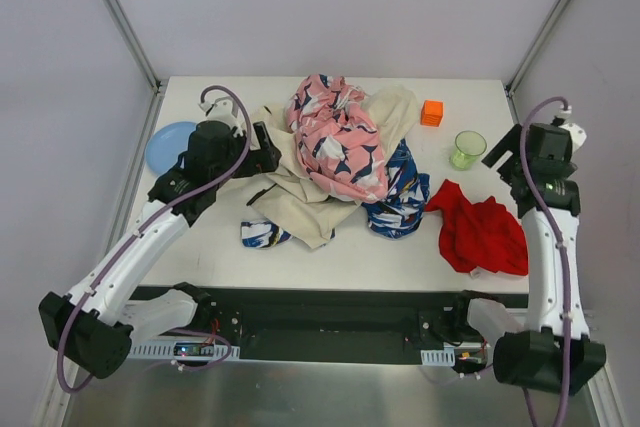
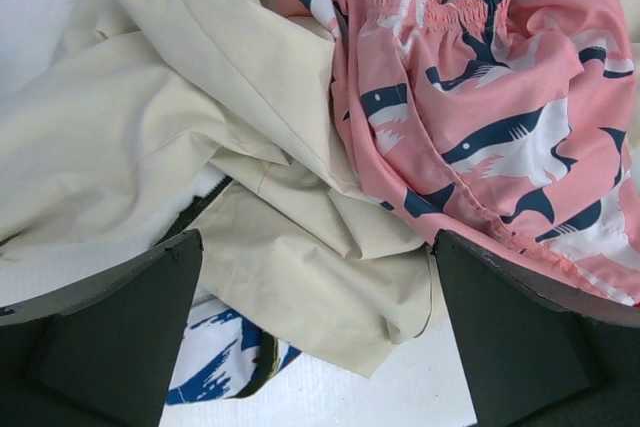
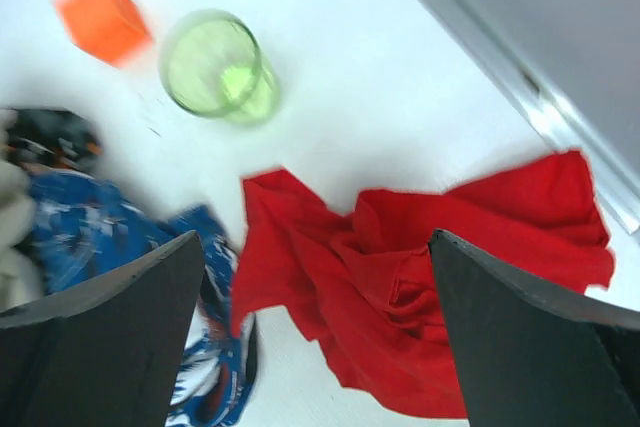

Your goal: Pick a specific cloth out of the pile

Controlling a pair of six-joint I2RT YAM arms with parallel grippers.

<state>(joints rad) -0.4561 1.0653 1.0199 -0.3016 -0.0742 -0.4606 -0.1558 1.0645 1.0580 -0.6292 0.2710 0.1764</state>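
At the far left of the white table [image 1: 200,237] lies a blue plate [image 1: 168,145], partly behind the left arm. The left gripper [image 1: 270,150] sits at the left edge of the pile [image 1: 335,172], its jaws spread wide. In the left wrist view the gripper [image 2: 320,347] has a dark finger [image 2: 115,332] low at either side, with only loose fabric showing between them and nothing pinched. Whether the tips touch the fabric I cannot tell.

The pile itself is a heap in the middle of the table. A large beige cloth [image 1: 300,205] spreads along its left and near side. A pink cloth with navy and white shapes [image 1: 340,142] is bunched on top. A blue-and-white patterned cloth [image 1: 402,197] hangs down on the right side, and a small scrap of blue-and-white print [image 1: 264,235] pokes out at the near left.

Right of the pile, towards the back, stand an orange cube [image 1: 431,113] and a green cup [image 1: 467,150], the cup upright.

The red cloth [image 1: 483,234] lies crumpled on the table by itself, near the front right, just beside the blue-and-white cloth and clear of the heap. The right gripper [image 1: 503,159] hangs above it, by the cup, jaws wide apart and holding nothing. The right wrist view is somewhat blurred, with the red cloth [image 3: 400,277] below the spread fingers [image 3: 520,337].
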